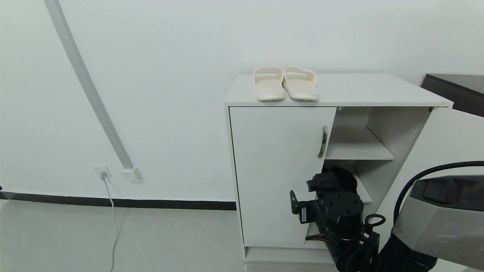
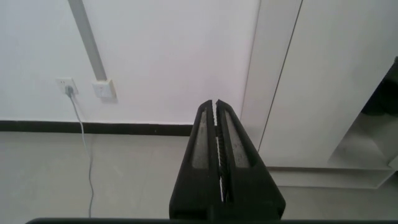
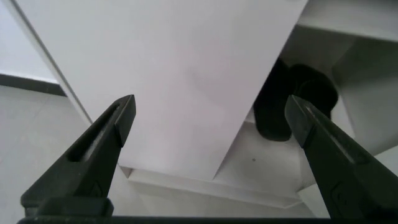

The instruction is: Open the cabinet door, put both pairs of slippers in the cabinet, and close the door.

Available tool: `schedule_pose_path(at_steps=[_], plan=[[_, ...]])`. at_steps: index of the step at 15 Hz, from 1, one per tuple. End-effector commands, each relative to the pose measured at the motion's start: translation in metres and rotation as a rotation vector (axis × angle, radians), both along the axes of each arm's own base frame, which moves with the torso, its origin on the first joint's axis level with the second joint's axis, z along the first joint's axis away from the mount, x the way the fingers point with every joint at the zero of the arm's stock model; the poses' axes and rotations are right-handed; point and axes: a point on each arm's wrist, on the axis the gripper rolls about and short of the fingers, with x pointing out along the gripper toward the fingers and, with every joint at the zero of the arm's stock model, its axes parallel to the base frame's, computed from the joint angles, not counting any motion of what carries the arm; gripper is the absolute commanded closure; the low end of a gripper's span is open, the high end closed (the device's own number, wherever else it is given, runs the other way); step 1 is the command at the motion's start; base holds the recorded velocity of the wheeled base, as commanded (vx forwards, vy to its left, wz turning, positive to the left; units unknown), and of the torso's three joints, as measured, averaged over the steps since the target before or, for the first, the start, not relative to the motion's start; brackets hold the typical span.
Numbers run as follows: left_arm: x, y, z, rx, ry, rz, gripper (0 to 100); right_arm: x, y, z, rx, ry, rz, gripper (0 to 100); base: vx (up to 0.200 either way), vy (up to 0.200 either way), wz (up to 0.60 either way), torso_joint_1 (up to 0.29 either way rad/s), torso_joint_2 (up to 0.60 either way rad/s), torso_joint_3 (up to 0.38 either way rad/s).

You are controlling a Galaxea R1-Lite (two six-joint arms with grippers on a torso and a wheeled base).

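Note:
A cream pair of slippers lies side by side on top of the white cabinet. The cabinet's left door is closed, and its right door is swung open. A black pair of slippers rests on the lower shelf inside. My right gripper is open with nothing between its fingers. It hangs low in front of the closed door's edge, just outside the opening and short of the black pair. My left gripper is shut on nothing, low over the floor to the cabinet's left.
The middle shelf holds nothing. A door handle sits at the closed door's inner edge. A wall socket with a hanging cable and a slanted conduit are on the left wall. Dark furniture stands at the far right. Open floor lies left.

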Motion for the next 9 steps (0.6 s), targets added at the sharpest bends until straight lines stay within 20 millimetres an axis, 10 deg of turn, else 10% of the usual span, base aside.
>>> schedule_pose_path(at_steps=[1,9], plan=[[0.0001,0.0000,0.0000,-0.001,0.001,0.000,100,-0.0006,0.0002,0.0001,0.002,-0.001,0.001,0,0.000,0.000,0.00,0.134,-0.48,-0.334],[0.0001,0.0000,0.0000,-0.001,0.001,0.000,100,-0.0011,0.0005,-0.0001,0.002,-0.001,0.006,0,0.000,0.000,0.00,0.176,-0.49,-0.318]])
